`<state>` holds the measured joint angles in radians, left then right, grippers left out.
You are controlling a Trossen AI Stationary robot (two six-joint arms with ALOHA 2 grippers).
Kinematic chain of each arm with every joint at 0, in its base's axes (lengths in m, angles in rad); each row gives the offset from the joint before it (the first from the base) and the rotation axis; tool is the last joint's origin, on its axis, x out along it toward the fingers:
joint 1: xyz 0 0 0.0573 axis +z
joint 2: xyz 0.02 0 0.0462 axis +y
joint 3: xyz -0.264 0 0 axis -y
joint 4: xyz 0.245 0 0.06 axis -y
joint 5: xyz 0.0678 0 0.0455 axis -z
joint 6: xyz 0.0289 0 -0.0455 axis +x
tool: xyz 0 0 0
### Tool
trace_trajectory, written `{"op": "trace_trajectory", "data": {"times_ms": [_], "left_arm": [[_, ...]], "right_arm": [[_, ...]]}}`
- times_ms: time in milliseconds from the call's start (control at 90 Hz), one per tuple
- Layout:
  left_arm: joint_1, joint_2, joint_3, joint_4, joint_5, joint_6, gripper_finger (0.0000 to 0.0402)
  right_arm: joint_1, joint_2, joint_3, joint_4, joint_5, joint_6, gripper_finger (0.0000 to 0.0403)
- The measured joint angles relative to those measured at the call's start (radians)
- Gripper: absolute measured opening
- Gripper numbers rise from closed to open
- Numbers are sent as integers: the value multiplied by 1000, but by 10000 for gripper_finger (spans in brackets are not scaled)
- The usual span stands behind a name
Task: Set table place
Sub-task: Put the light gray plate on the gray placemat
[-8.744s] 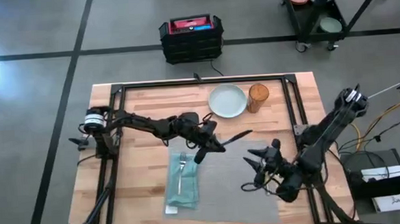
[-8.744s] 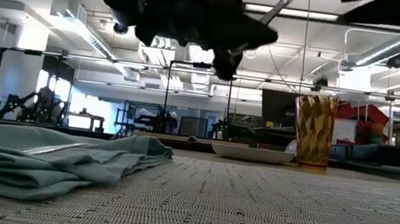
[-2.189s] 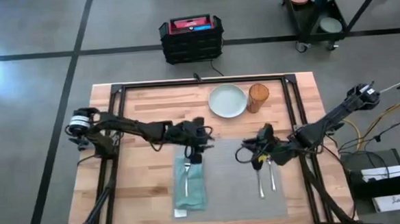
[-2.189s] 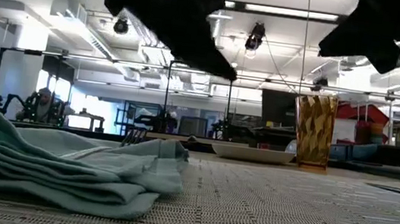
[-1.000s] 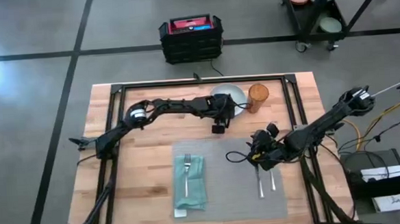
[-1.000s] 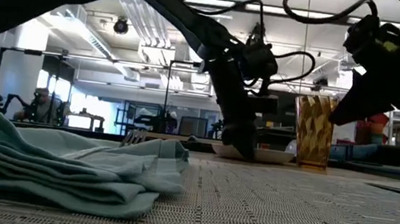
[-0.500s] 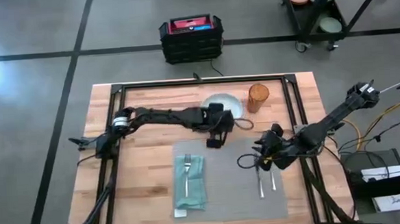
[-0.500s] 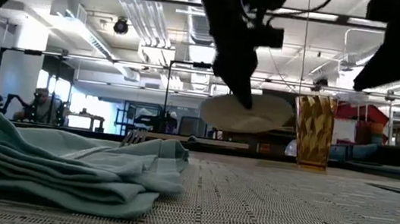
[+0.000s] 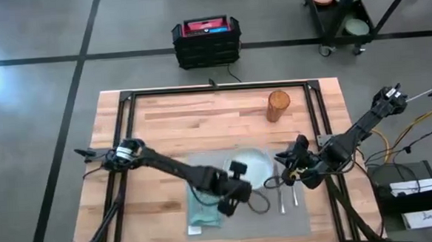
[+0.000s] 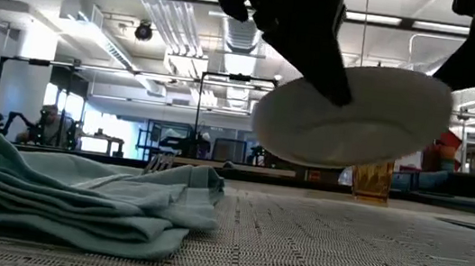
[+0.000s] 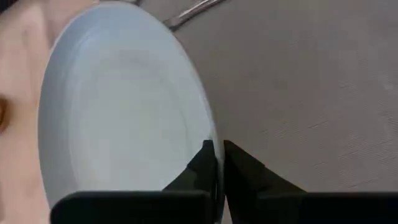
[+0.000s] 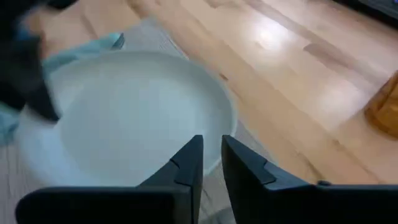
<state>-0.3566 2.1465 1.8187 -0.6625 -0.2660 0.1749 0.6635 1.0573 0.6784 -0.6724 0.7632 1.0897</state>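
A pale round plate (image 9: 257, 165) hangs tilted above the grey placemat (image 9: 280, 221), with my left gripper (image 9: 239, 172) shut on its rim. In the low view the plate (image 10: 353, 115) is clear of the mat. The teal napkin (image 9: 203, 208) lies on the mat's left part, partly under my left arm. Two silver utensils (image 9: 281, 200) lie on the mat's right part. The amber glass (image 9: 278, 105) stands on the wooden table (image 9: 164, 116) at the far right. My right gripper (image 9: 293, 170) hovers shut beside the plate's right edge, holding nothing. My left gripper pinches the plate's rim (image 11: 211, 134) on the side toward the table's left, one finger on the upper face and one underneath. The fingers (image 11: 200, 163) come from the table's left, slanting. The plate is lifted clear of the mat and tilted.
A black metal frame (image 9: 214, 90) runs around the table top. A black crate (image 9: 206, 41) sits on the floor beyond the far edge. Bare wood lies at the far left of the table.
My left gripper has lifted the plate off the far part of the table and carried it toward the near edge. The plate now hangs tilted over the placemat.
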Motion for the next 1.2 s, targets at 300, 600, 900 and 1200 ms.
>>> {"op": "trace_trajectory", "data": {"times_ms": [300,600,900,1200], "left_arm": [[-58,71,-3,60,19,-16,0],[-73,98,-3,106,43,-60,6],[-76,99,-3,96,76,-9,86],[-75,20,2,-28,67,-76,210]], "right_arm": [[123,143,-5,1,-3,255,33],[131,213,2,49,-11,317,51],[133,247,3,96,-31,297,72],[133,273,3,113,-40,301,86]]}}
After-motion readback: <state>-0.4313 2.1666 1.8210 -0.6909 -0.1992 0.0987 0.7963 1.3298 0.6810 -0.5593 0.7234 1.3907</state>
